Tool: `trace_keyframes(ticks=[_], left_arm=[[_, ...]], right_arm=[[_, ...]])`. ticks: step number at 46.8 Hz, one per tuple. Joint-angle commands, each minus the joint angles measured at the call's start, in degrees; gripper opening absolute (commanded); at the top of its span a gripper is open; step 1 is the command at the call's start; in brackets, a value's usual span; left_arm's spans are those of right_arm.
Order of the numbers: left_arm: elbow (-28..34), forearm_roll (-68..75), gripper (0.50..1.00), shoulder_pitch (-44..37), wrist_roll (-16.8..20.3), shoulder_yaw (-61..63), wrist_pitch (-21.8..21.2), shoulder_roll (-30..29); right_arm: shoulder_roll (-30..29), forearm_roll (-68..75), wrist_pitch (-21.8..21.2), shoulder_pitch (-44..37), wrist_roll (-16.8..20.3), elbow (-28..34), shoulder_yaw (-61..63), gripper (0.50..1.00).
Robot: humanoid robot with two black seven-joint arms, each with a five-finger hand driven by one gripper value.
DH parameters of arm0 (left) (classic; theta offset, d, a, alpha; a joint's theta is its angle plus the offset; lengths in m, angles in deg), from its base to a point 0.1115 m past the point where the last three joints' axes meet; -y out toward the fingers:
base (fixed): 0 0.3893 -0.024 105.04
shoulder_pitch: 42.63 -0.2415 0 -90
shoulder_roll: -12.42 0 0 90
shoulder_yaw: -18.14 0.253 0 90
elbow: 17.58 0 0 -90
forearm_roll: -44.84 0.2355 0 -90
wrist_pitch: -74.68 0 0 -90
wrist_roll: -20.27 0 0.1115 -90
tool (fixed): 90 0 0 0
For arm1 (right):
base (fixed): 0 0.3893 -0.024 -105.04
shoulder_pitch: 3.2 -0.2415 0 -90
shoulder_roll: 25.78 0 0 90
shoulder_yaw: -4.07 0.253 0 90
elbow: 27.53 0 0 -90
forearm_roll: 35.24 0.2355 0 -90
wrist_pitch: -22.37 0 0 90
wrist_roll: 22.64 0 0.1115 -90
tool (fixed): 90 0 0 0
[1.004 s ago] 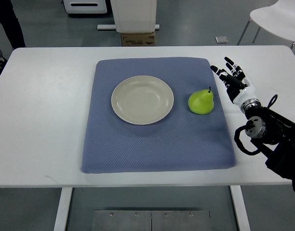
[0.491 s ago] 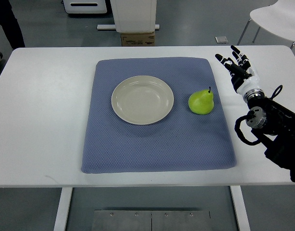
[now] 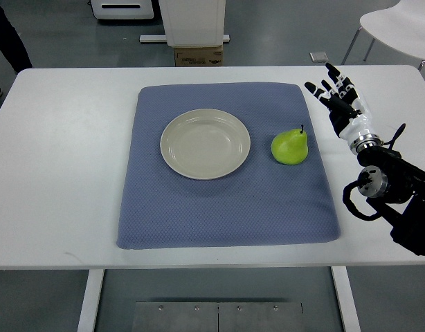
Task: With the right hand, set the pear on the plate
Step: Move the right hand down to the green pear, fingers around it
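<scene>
I see the pear [image 3: 289,146] lying on the mat [image 3: 226,200] near its right edge, stem toward the worktop's [image 3: 67,152] far edge, between the plate [image 3: 205,143] and my right hand [image 3: 342,104], whose fingers [image 3: 329,88] are spread, empty, apart from it.

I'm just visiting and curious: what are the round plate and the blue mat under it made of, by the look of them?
The plate looks like glazed ceramic, perhaps melamine: cream, smooth, with a soft sheen along its rim. The blue mat looks like woven or foam-backed fabric: matte, with a fine dotted texture, rounded corners and some thickness at the edges.
</scene>
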Motion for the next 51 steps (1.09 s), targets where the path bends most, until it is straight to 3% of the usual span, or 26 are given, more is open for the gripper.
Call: trace_keyframes(ticks=[1, 8, 16, 23, 28, 37, 51], left_arm=[[0.01, 0.0, 1.0, -0.01, -0.01, 0.0, 0.0, 0.0], [0.01, 0.0, 1.0, -0.01, -0.01, 0.0, 0.0, 0.0], [0.01, 0.0, 1.0, -0.01, -0.01, 0.0, 0.0, 0.0], [0.01, 0.0, 1.0, -0.01, -0.01, 0.0, 0.0, 0.0], [0.01, 0.0, 1.0, -0.01, -0.01, 0.0, 0.0, 0.0], [0.01, 0.0, 1.0, -0.01, -0.01, 0.0, 0.0, 0.0], [0.01, 0.0, 1.0, -0.01, -0.01, 0.0, 0.0, 0.0]], right_arm=[[2.76, -1.68, 0.13, 0.67, -0.35, 4.23, -0.32, 1.0], [6.63, -5.89, 0.22, 1.28, -0.61, 8.54, -2.07, 1.0], [14.36, -10.73, 0.57, 2.69, -5.88, 15.13, -8.23, 1.0], [17.45, -11.61, 0.66, 2.69, -6.08, 16.98, -12.09, 1.0], [18.24, -15.64, 1.62, 2.78, -6.08, 16.98, -14.99, 1.0], [17.54, -21.72, 7.95, 2.52, -6.08, 17.07, -17.99, 1.0], [14.73, -23.82, 12.17, 0.23, -6.08, 17.07, -21.67, 0.993]])
